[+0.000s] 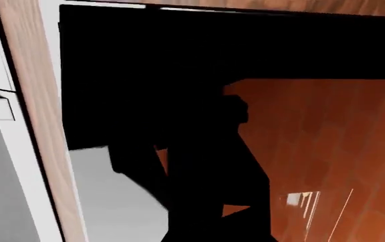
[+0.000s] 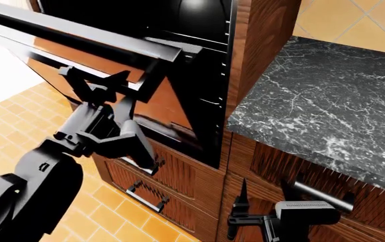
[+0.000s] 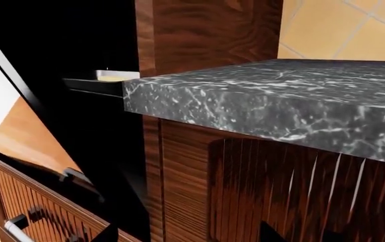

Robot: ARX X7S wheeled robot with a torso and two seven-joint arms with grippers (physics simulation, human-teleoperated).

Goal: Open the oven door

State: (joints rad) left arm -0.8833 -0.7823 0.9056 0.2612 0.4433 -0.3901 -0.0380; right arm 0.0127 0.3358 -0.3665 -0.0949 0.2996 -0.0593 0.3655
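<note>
The oven door [image 2: 169,103] is black-framed with reflective glass and hangs tilted partly open, its top edge swung outward. Its long silver bar handle [image 2: 78,31] runs along that outer edge. My left gripper [image 2: 97,75] is just under the handle edge, fingers spread in a V against the door's outer face, open. In the left wrist view the door's black frame [image 1: 179,50] and glass [image 1: 327,131] fill the picture, and the gripper is only a dark silhouette. My right gripper [image 2: 265,196] stands open low by the cabinet front, holding nothing.
A dark marble countertop [image 2: 313,96] lies right of the oven column [image 2: 260,30]. Brown wooden drawers with short silver handles [image 2: 145,194] sit under the oven. Another drawer handle [image 2: 320,196] is just beyond my right gripper. Orange tiled floor [image 2: 17,121] lies at the left.
</note>
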